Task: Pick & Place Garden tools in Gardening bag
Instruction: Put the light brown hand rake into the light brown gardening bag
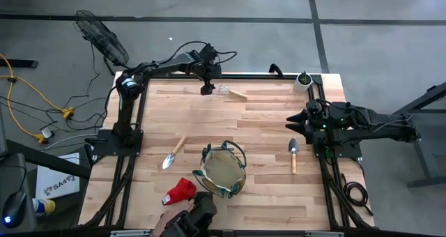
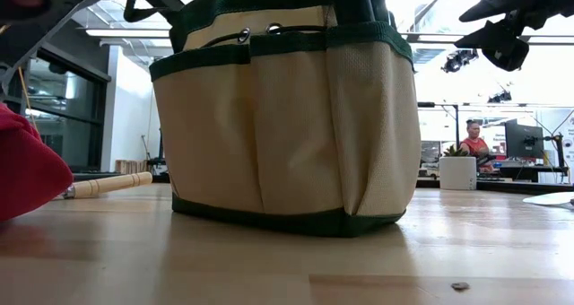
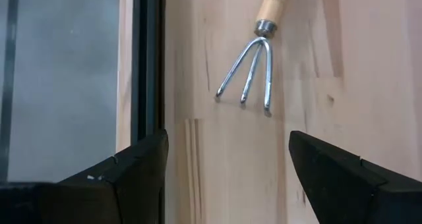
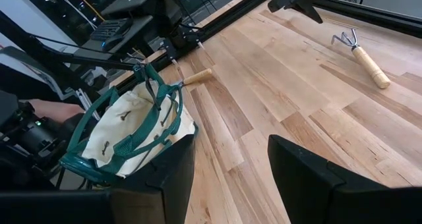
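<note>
Mini rake: far edge of the desk, flat, prongs toward the left hand, handle running away to the right.
Left hand: just beside the prongs — fingers spread wide, holding nothing; the nearer arm by far.
Trowel: left of the gardening bag, red glove near.
Right hand: open, empty, beside a second trowel.
Obstruction: none seen.

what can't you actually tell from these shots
- Bag contents: the gardening bag looks empty from above, but its pockets are too small to check; in the low view its wall hides the inside.
- Red glove: cut off by the low view's edge.
- Mini rake: handle cut off in the left wrist view.
- Pruners and shears: not found in any view.
</note>
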